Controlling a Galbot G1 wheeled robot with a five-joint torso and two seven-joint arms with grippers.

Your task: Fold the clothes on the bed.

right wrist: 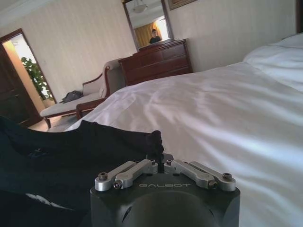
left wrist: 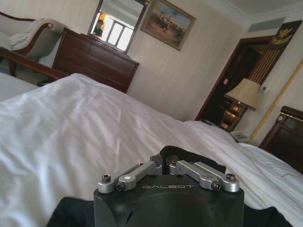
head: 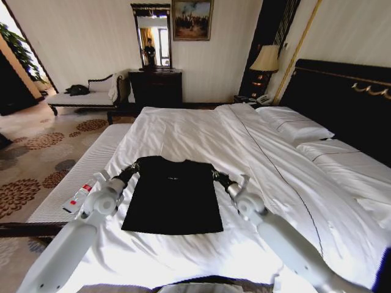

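The T-shirt (head: 172,195) lies near the middle of the bed (head: 201,131), on the white duvet, as a tidy dark rectangle with no sleeves sticking out, so I judge the side folds done and the lengthwise fold left. The left hand (head: 131,170) is clenched on the shirt's far left corner, and the right hand (head: 216,176) is clenched on the far right corner (both wrist views show black cloth bunched at the closed fingertips). Counted: one shirt, one bed, two hands, two pillows (head: 293,125) by the headboard, and one small red-and-white tube (head: 78,196) at the bed's left edge.
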